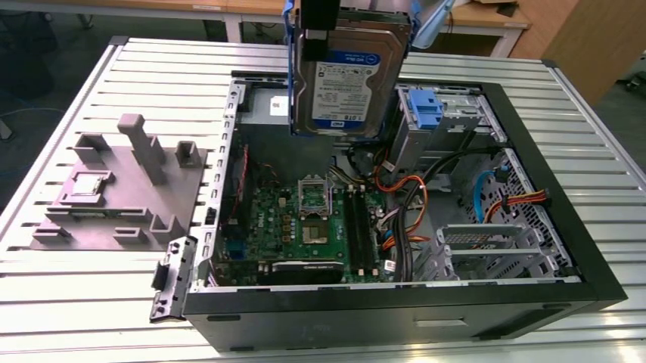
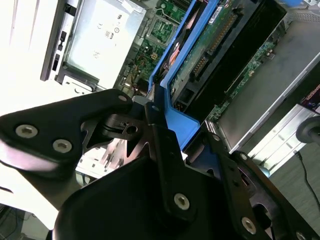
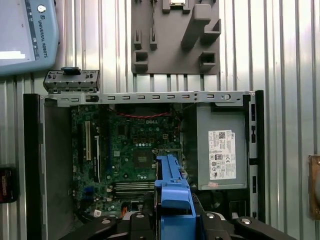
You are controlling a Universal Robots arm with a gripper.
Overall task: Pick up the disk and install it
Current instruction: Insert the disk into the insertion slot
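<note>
The disk (image 1: 349, 76), a silver drive with a white-and-blue label in a blue carrier, hangs upright above the back of the open computer case (image 1: 525, 295). My gripper (image 1: 328, 26) is shut on its upper edge. In the second wrist view the black fingers (image 2: 160, 145) clamp the blue carrier, and the computer's green motherboard shows below. In the first wrist view the blue carrier (image 3: 172, 195) juts out from the gripper (image 3: 172, 225) over the motherboard (image 3: 135, 155).
A blue plastic latch sits on the drive bay at the case's back right. A metal drive cage (image 1: 485, 249) and orange cables (image 1: 409, 204) lie below it. The grey power supply (image 3: 222, 150) fills one corner. A grey fixture (image 1: 121, 189) stands on the slatted table (image 1: 81, 302).
</note>
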